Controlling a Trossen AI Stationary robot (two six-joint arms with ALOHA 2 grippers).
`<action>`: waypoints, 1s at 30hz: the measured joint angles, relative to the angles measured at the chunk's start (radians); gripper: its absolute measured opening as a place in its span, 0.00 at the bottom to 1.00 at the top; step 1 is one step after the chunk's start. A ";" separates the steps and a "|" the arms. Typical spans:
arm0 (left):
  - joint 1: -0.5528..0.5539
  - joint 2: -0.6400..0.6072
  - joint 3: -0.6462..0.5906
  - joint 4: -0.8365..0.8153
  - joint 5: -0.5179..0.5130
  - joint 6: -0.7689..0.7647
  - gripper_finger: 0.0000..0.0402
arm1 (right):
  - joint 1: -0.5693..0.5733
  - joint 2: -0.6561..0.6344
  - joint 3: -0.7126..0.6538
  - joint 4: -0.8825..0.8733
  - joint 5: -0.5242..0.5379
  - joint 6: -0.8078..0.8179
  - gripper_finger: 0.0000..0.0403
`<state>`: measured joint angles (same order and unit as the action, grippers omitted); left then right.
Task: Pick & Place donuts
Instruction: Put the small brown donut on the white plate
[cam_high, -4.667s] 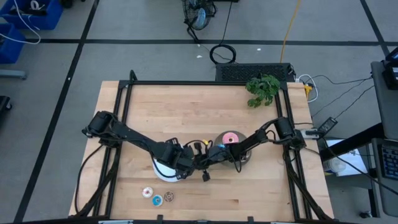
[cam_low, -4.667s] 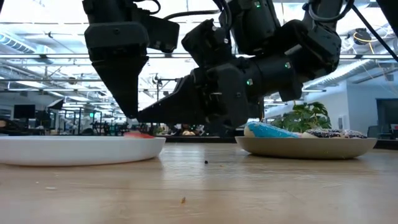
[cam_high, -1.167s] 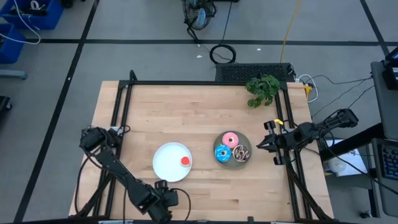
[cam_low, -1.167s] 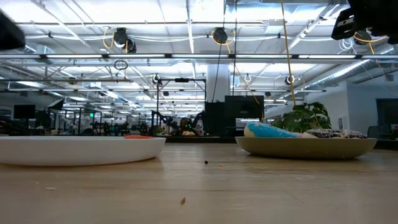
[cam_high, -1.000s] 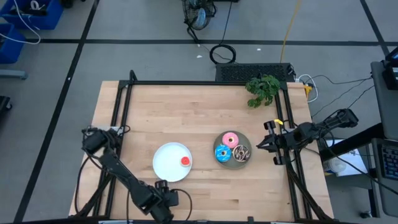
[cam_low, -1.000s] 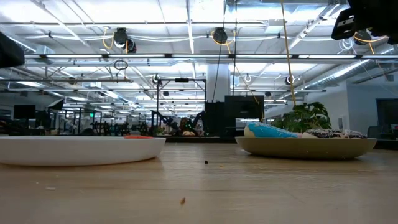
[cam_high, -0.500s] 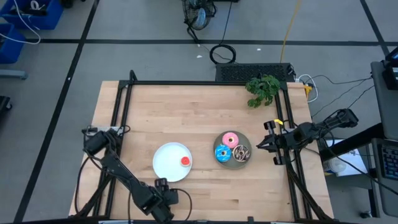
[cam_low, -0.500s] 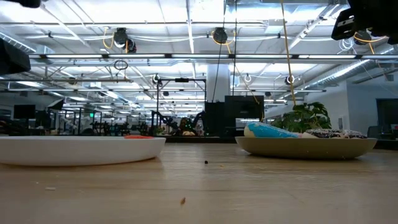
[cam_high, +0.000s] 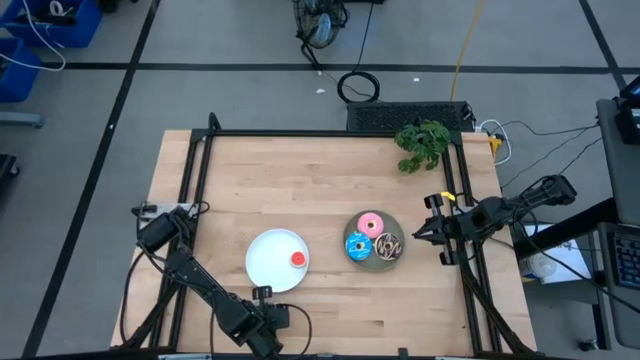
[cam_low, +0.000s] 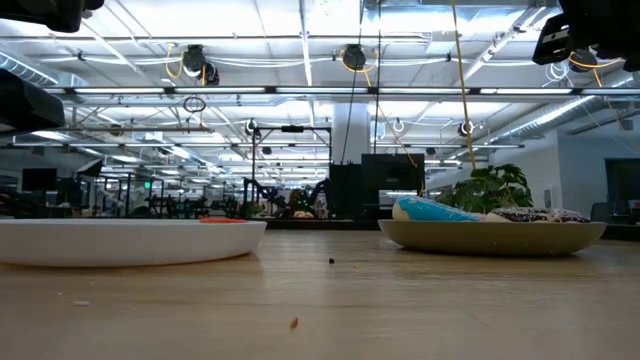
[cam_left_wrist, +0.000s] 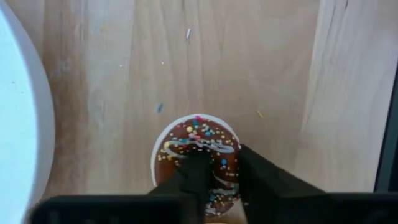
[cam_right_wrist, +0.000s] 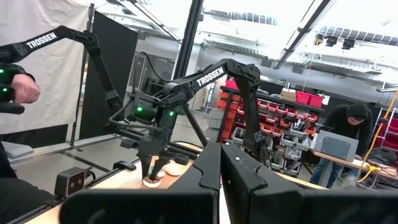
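Note:
A brown mini donut (cam_left_wrist: 198, 144) with sprinkles lies under my left gripper (cam_left_wrist: 221, 155), which is shut on it near the table's near edge (cam_high: 262, 328). A red mini donut (cam_high: 298, 259) lies on the round white plate (cam_high: 265, 262). The pink (cam_high: 370, 222), blue (cam_high: 357, 245) and chocolate (cam_high: 389, 245) donuts lie on the grey plate (cam_high: 399, 228). The other mini donuts are hidden under my left arm. My right gripper (cam_high: 418, 236) is shut and empty at the table's right edge, above the table. My left gripper holds the brown mini donut by one side of its ring (cam_left_wrist: 229, 163). One finger (cam_left_wrist: 196, 177) reaches to the hole and the other (cam_left_wrist: 264, 180) stands at the outer rim. The fingers come from above, pointing down. Whether the donut is clear of the table, I cannot tell.
A green plant (cam_high: 422, 143) stands at the table's far right corner. A black frame (cam_high: 200, 160) runs along the table's edges. Bare wood lies across the far half of the table (cam_high: 300, 180).
My left arm's rear links have shifted slightly toward the table's near edge, and more of the arm shows at the low view's upper left. Its gripper stays near the near edge. My right arm and the plates keep still.

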<state>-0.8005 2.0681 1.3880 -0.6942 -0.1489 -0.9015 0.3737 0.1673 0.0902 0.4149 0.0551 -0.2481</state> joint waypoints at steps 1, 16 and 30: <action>0.000 -0.003 -0.001 -0.001 0.007 0.000 0.13 | 0.000 0.000 0.000 0.000 0.000 0.000 0.00; 0.011 -0.172 0.160 -0.315 -0.114 0.075 0.03 | 0.000 0.001 0.000 -0.001 0.000 0.000 0.00; 0.104 -0.327 0.288 -0.641 -0.128 0.191 0.04 | 0.000 0.001 0.000 -0.001 0.000 0.000 0.00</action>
<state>-0.6963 1.7409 1.6756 -1.3350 -0.2772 -0.7108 0.3737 0.1680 0.0902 0.4137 0.0547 -0.2481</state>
